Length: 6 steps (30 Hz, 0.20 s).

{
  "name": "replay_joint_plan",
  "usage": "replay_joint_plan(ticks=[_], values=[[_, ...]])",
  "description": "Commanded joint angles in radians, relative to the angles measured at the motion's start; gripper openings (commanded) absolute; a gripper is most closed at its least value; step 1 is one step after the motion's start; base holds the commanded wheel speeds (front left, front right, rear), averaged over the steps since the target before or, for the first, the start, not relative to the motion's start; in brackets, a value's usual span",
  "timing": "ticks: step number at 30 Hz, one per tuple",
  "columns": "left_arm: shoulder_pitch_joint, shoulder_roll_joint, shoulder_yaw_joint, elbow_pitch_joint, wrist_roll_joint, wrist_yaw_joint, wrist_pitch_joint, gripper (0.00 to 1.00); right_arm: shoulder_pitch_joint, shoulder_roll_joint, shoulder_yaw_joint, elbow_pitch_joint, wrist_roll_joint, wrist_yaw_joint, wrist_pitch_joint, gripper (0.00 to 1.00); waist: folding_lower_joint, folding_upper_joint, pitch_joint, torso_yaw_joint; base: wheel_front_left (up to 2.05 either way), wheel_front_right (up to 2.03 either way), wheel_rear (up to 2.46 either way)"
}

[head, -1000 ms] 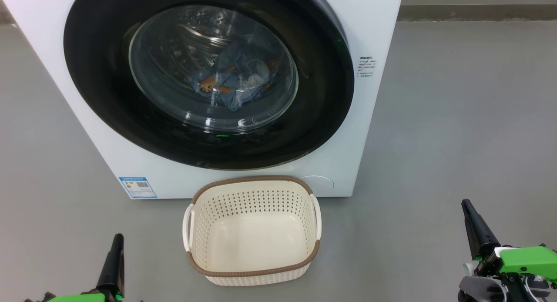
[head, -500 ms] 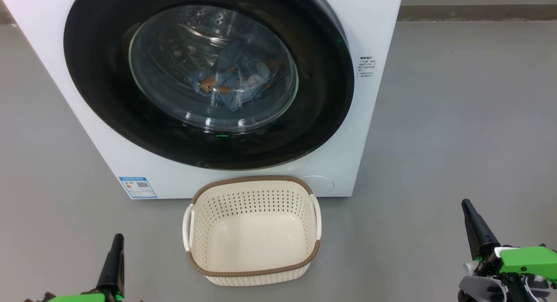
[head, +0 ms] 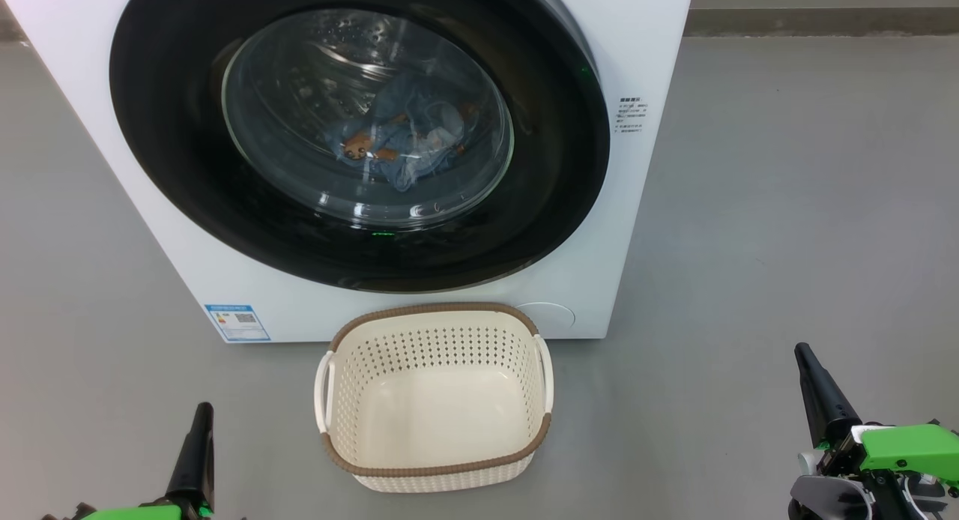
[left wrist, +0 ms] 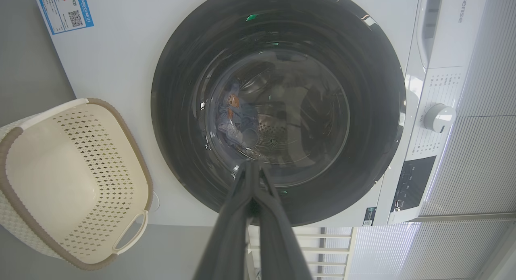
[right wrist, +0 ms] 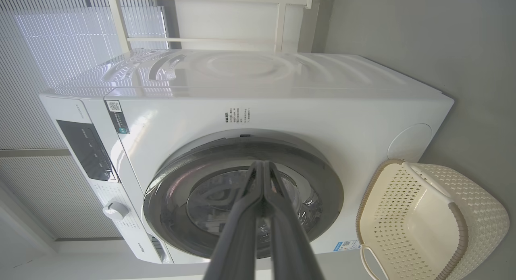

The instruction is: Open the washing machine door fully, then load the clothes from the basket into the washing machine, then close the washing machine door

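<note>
In front of the robot, the washer (head: 659,55) stands on the grey floor (head: 787,205) with its door (head: 172,168) swung to against the front. The clothes (head: 404,141) lie inside the drum, seen through the glass bowl as a blue heap with a bear print. The basket (head: 434,308) sits on the floor just before the machine, below the door, with nothing in it.

The left gripper (head: 202,411) is low at the left and the right gripper (head: 805,355) low at the right, both well apart from the door and the basket. Each has its fingers pressed together on nothing; both wrist views show the two fingers meeting at the tips.

Loading looks done, and the closing step seems to be at its end. What is left is to be sure of the latch. The black rim appears to lie even with the front all round, but whether the catch has clicked cannot be told.

If a check press is wanted, it should go on the black rim with closed fingertips, not on the glass. It should be straight and gentle. The arm should come over the basket without knocking it.
</note>
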Motion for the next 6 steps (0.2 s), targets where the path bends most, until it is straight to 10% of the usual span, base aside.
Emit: replay_joint_plan(ticks=[1,6], values=[[-0.042,0.009,0.032,-0.032,-0.008,0.001,0.006,0.00,-0.044,-0.008,0.018,-0.030,-0.003,0.002,0.005,0.00,0.0000,0.0000,0.000,0.000,0.00,0.00,0.00],[-0.042,0.009,0.032,-0.032,-0.008,0.001,0.006,0.00,-0.044,-0.008,0.018,-0.030,-0.003,0.002,0.005,0.00,0.0000,0.0000,0.000,0.000,0.00,0.00,0.00]])
